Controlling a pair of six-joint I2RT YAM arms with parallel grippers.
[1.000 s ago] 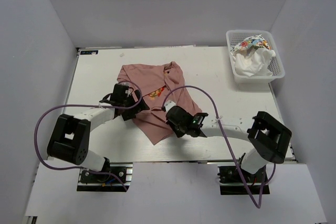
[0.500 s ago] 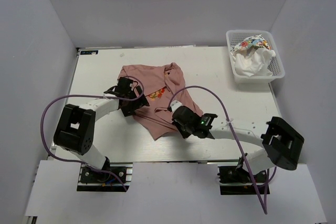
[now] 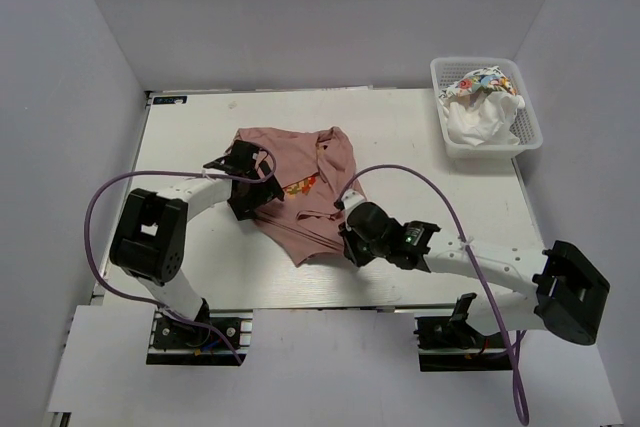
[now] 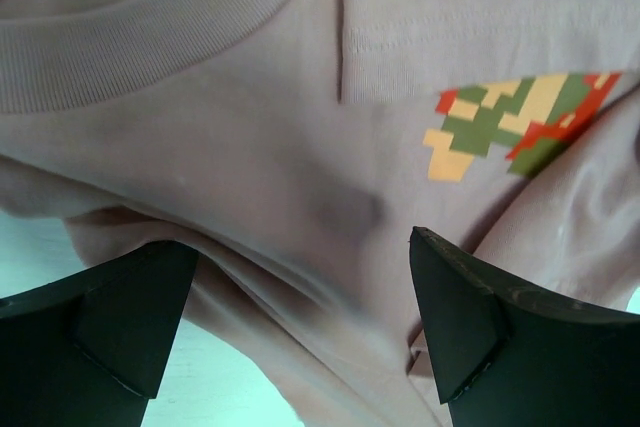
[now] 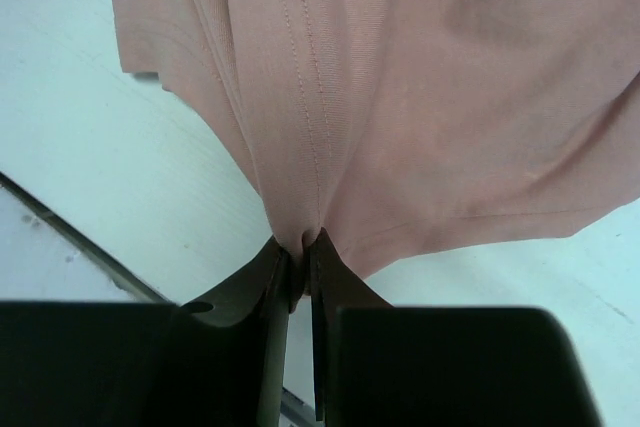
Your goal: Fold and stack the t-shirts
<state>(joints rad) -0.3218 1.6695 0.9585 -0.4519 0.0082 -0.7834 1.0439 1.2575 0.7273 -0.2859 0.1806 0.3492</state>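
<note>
One dusty pink t-shirt (image 3: 300, 182), the item being worked, lies rumpled and only partly spread at the middle of the desk (image 3: 430, 157), with its ribbed collar (image 4: 150, 37) toward the left arm and its blocky chest print (image 4: 520, 117) face up. Right pincer (image 5: 298, 247): closed on a stitched fold at the shirt's near edge, the cloth squeezed thin between the jaws and fanning away from them in taut pleats. Left pincer (image 4: 300, 317): jaws wide apart, holding nothing, poised low over the cloth just below the collar; whether its tips touch the fabric cannot be told. Further stock: white t-shirts (image 3: 480, 119) bundled in the basket (image 3: 530, 135) at the far right corner of the desk, one with a multicoloured print (image 3: 478, 80) uppermost. Handling, by judgement: light, limp knit with no stiffness of its own. It will likely sag, bunch and drag across the desk when lifted from a single point, and loose layers may slide over each other. Best holds are probably the firmer double-stitched parts, namely hem, shoulder seam and collar band, taken at two points well apart so the panel hangs flat for folding.
</note>
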